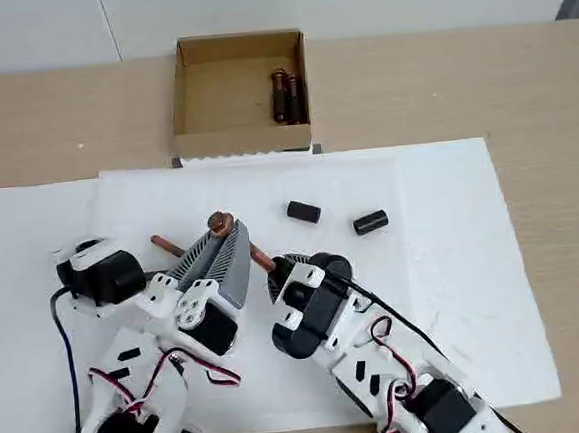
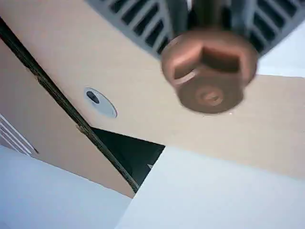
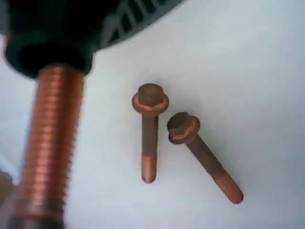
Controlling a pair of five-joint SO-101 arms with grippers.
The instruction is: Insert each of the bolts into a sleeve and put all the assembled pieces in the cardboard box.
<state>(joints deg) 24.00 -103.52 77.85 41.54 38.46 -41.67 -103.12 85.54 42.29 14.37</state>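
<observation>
left fingers (image 1: 235, 259) clamp a bolt (image 2: 208, 71) — right fingers (image 3: 136, 19) grip a sleeve (image 3: 47, 43) on it.

Two loose sleeves (image 1: 303, 212); seemingly three bolts (image 3: 149, 129); one box (image 1: 243, 140).

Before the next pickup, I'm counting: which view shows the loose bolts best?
Right wrist view: both loose bolts lie whole on the white paper. High view shows part of one by the left gripper.
</observation>
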